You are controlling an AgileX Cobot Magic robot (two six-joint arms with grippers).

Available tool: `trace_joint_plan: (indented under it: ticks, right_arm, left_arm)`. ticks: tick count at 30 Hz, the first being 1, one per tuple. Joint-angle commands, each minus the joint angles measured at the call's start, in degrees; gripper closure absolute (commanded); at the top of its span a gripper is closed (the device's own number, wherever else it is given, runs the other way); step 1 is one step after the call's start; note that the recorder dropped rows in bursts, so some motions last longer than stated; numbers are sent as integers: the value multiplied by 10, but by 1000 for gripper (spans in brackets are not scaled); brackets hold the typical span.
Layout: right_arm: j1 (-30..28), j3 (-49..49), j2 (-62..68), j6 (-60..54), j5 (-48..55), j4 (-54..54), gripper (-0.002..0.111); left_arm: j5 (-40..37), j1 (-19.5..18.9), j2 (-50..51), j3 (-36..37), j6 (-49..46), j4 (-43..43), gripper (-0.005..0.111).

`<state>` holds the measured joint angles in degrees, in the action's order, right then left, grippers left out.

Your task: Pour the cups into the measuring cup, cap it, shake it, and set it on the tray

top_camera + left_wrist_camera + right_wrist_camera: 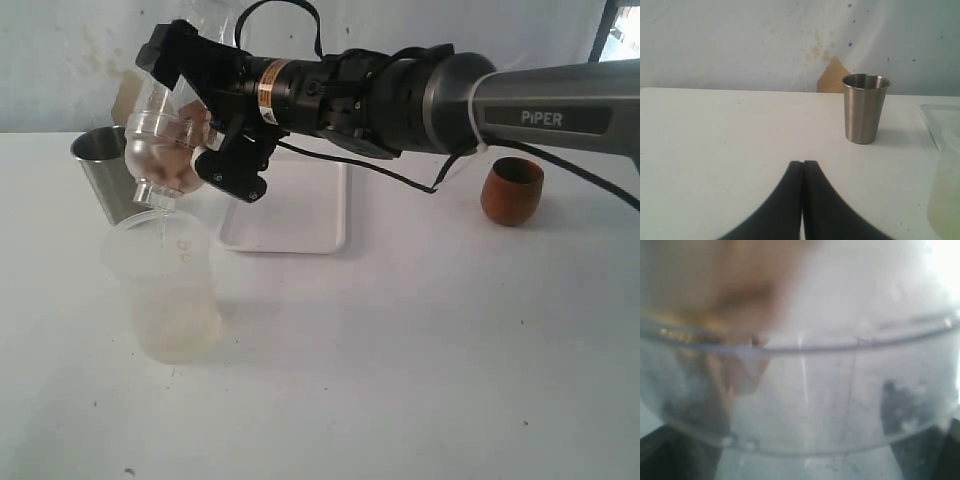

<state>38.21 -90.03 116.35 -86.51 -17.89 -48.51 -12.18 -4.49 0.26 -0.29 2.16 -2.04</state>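
Observation:
My right gripper reaches across to the left and is shut on the clear measuring cup, which hangs tipped over with its mouth down. The cap, a clear dome, is on it with its narrow neck pointing down. A thin stream runs from the neck. Up close, the measuring cup fills the right wrist view between dark fingers. The steel tumbler stands upright behind. The wooden cup stands at the right. The white tray lies mid-table. My left gripper is shut, empty, well above the table.
A frosted plastic tub stands directly below the cap's neck, with pale liquid in its bottom. Its side and the tray's rim show at the edge of the left wrist view. A wall runs behind the table.

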Motion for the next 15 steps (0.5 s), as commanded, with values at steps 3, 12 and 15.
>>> trace_joint_plan:
  ticks: [3, 12, 15]
  right_arm:
    - [0, -7, -9, -4, -15, 3, 108]
    - [3, -7, -9, -7, -17, -1, 108]
    - [10, -7, -9, -20, -17, -1, 108]
  left_arm:
    - [6, 0, -3, 3, 1, 7, 107]
    - [6, 0, -3, 3, 1, 7, 107]
    - [6, 0, -3, 3, 1, 7, 107]
